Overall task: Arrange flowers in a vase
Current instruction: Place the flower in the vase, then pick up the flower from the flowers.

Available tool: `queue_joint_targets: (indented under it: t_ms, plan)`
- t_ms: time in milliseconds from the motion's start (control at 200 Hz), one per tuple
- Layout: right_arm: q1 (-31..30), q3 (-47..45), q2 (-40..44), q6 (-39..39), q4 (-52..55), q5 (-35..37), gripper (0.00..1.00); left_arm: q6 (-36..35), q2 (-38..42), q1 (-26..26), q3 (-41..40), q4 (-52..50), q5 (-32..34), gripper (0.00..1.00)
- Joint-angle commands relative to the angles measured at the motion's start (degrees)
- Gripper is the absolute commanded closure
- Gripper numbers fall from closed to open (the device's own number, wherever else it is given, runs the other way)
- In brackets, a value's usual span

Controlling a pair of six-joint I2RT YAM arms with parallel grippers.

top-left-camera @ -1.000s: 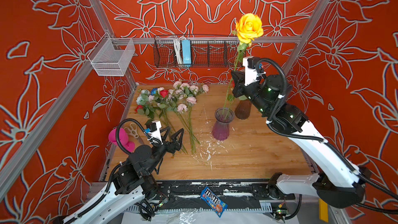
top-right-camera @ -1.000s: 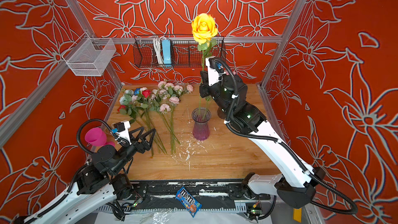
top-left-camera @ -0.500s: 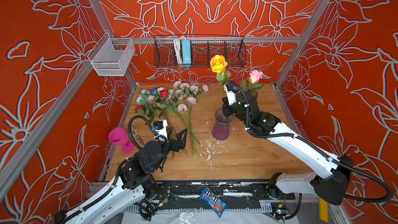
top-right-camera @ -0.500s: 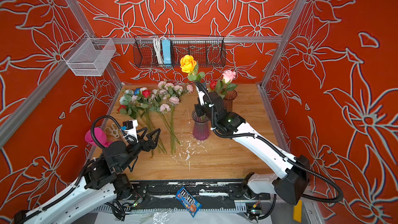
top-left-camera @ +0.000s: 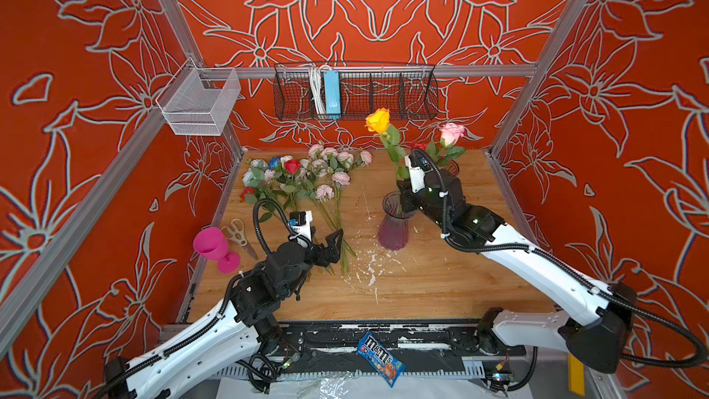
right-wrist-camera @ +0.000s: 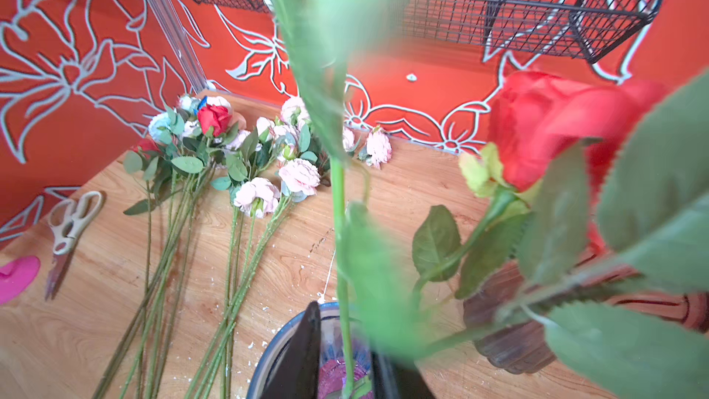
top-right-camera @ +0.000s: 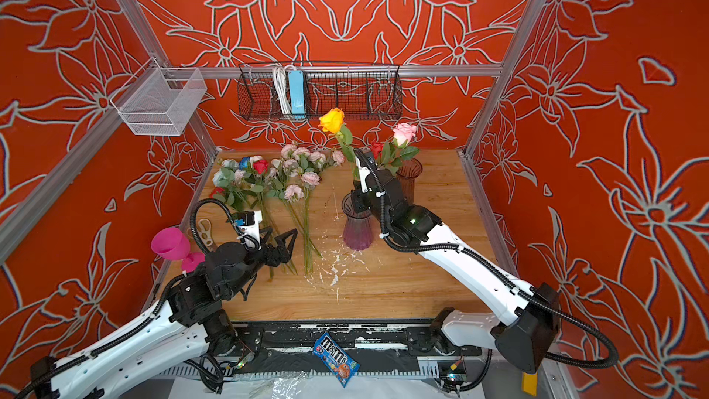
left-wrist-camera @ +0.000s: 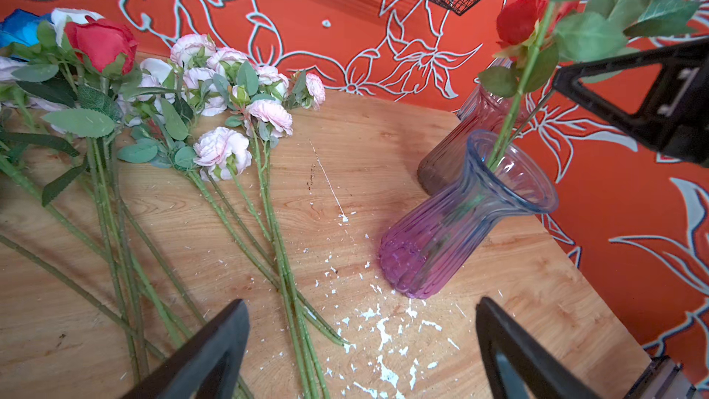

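Yellow rose [top-left-camera: 378, 120] sits in the near vase [top-left-camera: 393, 232], so right gripper [right-wrist-camera: 343, 335] stands narrowly parted round its stem; left gripper [left-wrist-camera: 360, 303] wide above flowers [top-left-camera: 324, 192].

Body: left arm [top-left-camera: 199, 343], right arm [top-left-camera: 537, 274], white link shells, black joint housings. Black corrugated cables [top-left-camera: 256, 220] loop outside, white zip ties [top-left-camera: 445, 236]. White wrist camera blocks [top-left-camera: 413, 178]. On left tool [top-left-camera: 323, 246]: black triangular open-frame fingers [left-wrist-camera: 230, 324].
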State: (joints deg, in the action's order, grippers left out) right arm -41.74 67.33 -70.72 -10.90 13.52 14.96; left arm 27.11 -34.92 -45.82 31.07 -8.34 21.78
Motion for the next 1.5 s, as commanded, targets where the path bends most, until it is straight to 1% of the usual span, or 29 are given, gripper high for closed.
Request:
queue_joint_targets:
  t_ms: [0, 300, 410, 485, 575, 645, 705, 746, 771, 866, 1036, 1061, 1121, 1176, 1236, 1261, 1286, 1341, 1366, 1436, 1496]
  plan:
    - [-0.23, 0.32, 2.04, -2.18, -0.47, -0.72, 0.75, 0.40, -0.63, -0.14, 1.92, 1.39, 0.31, 0.08]
    - [-0.28, -4.10, 6.07, -3.92, -1.14, -2.42, 0.73, 1.18, -3.89, -0.14, 2.16, 1.70, -0.15, 0.08]
    - [-0.30, -6.03, 9.12, -5.59, -1.12, -3.92, 0.73, 1.45, -6.15, -0.06, 2.29, 1.43, 0.71, 0.08]
    - [-0.28, -7.72, 11.80, -6.78, -1.39, -5.14, 0.72, 2.02, -8.68, 0.57, 3.67, -0.72, 1.16, 0.08]
    - [-0.32, -9.19, 14.58, -7.95, -1.14, -6.53, 0.70, 2.98, -12.77, 2.01, 6.10, -3.98, 0.49, 0.08]
    - [-0.31, -9.97, 16.46, -8.57, -0.37, -7.32, 0.69, 3.62, -16.25, 4.21, 7.62, -5.71, -1.65, 0.07]
    - [-0.30, -10.90, 18.11, -8.87, -0.15, -7.50, 0.67, 5.14, -19.40, 7.10, 8.95, -7.04, -4.78, 0.07]
    - [-0.35, -11.66, 19.36, -9.23, 0.09, -7.00, 0.65, 6.02, -21.06, 9.32, 9.78, -7.68, -7.31, 0.07]
    - [-0.30, -12.11, 19.99, -9.67, 0.24, -6.32, 0.63, 6.67, -23.76, 10.84, 10.26, -8.15, -8.75, 0.07]
    - [-0.31, -14.10, 22.46, -10.76, 1.28, -5.37, 0.59, 7.39, -30.02, 15.08, 13.53, -10.29, -13.98, 0.07]
    - [-0.28, -21.35, 26.90, -12.25, 0.75, -5.03, 0.53, 6.06, -43.88, 16.88, 21.98, -15.56, -14.56, 0.09]
    - [-0.26, -22.56, 27.65, -12.43, 0.59, -4.65, 0.52, 5.95, -46.07, 17.11, 23.62, -16.77, -14.86, 0.11]
    - [-0.28, -25.12, 29.03, -13.03, 1.00, -3.20, 0.52, 5.06, -51.11, 17.48, 27.47, -19.23, -15.97, 0.22]
    - [-0.28, -27.32, 30.24, -13.60, 1.06, -2.42, 0.51, 4.49, -54.94, 17.60, 30.50, -20.68, -15.76, 0.26]
    - [-0.28, -29.25, 31.42, -13.83, 1.13, -2.48, 0.51, 4.51, -58.15, 17.82, 32.75, -21.75, -14.26, 0.27]
    - [-0.28, -29.93, 31.87, -13.95, 1.22, -2.46, 0.51, 4.17, -59.17, 18.02, 33.36, -21.73, -14.01, 0.30]
    - [-0.27, -30.62, 32.29, -14.06, 1.24, -2.48, 0.51, 3.86, -60.10, 18.30, 33.96, -21.76, -13.80, 0.36]
    - [-0.28, -31.79, 33.06, -14.37, 1.18, -2.54, 0.52, 2.99, -61.95, 19.19, 35.19, -21.90, -14.45, 0.53]
    - [-0.27, -32.26, 33.36, -14.42, 1.20, -2.63, 0.52, 2.70, -62.73, 19.63, 35.72, -22.04, -14.81, 0.58]
    - [-0.16, -33.18, 33.80, -14.50, 1.29, -2.96, 0.52, 2.71, -64.29, 20.82, 36.67, -22.53, -14.40, 0.62]
    - [-0.16, -33.78, 34.06, -14.50, 1.21, -3.18, 0.51, 2.21, -65.31, 22.06, 36.46, -21.49, -16.09, 0.63]
